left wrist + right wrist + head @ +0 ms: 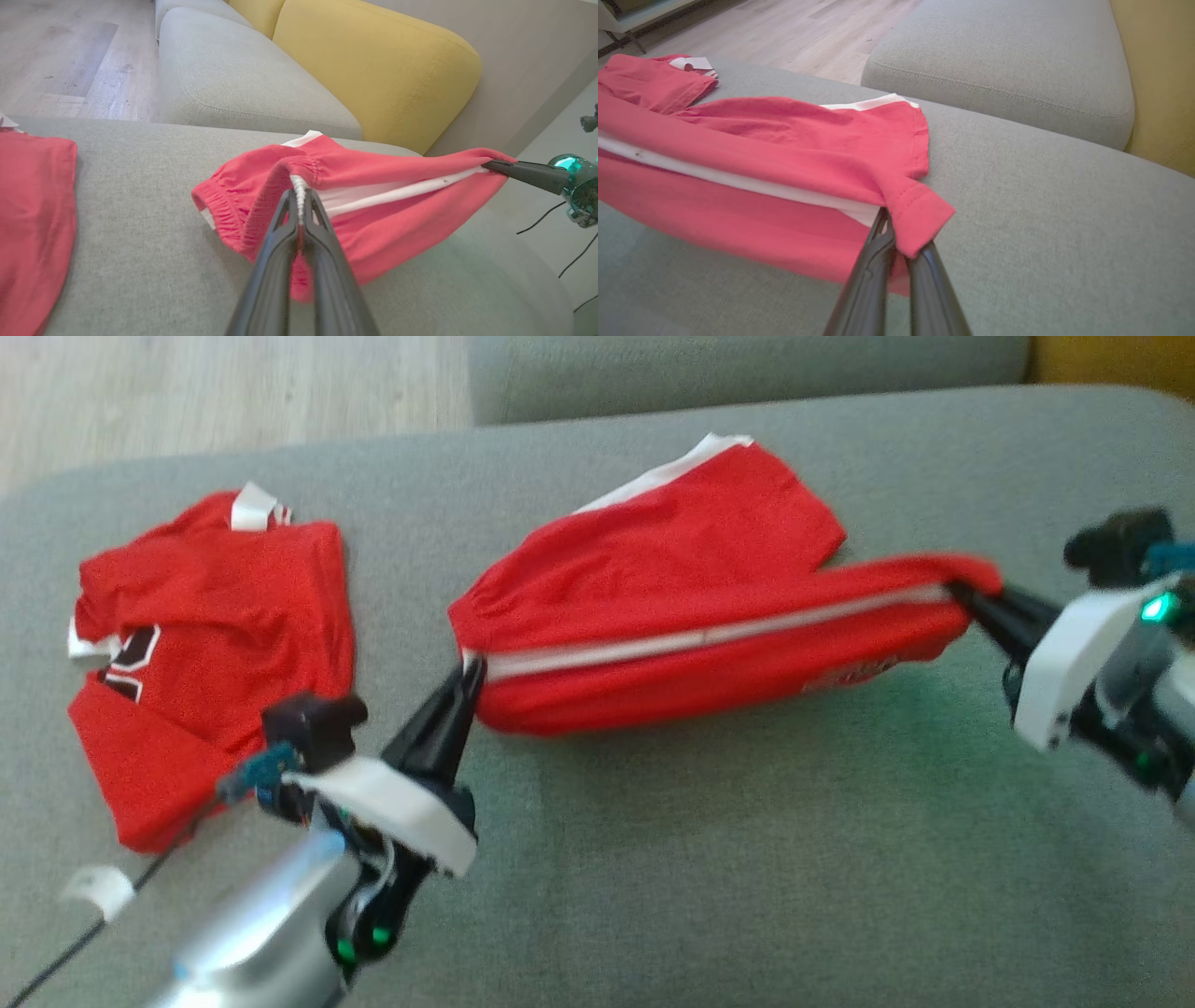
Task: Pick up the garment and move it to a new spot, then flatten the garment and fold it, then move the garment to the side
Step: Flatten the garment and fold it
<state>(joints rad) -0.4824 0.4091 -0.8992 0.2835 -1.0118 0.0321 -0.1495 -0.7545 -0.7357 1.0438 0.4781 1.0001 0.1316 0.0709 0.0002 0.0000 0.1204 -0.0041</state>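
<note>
Head view: two red garments lie on the grey cushion (747, 859). The red shorts (672, 579) sit in its middle, stretched sideways between two claws. The left claw (467, 686) is pinched tight on the waistband end and the right claw (971, 593) is pinched tight on the leg hem. A red jersey (215, 644) lies crumpled well to the left, near that edge. Bare cushion spreads in front of the shorts and to their right. Behind them, a narrower strip runs to the back edge, where a second grey cushion (747, 373) and the wood floor (215, 392) begin.

Left wrist view: the long fingers close on the gathered waistband at a white stripe (397, 191). The shorts' lower fold hangs against the cushion. The right claw grips the far tip, and a large yellow cushion (373, 70) stands behind.

Right wrist view: the fingers clamp the hem corner, which droops over them. Open cushion lies to the right. The jersey rests at the far left edge, apart from the shorts.
</note>
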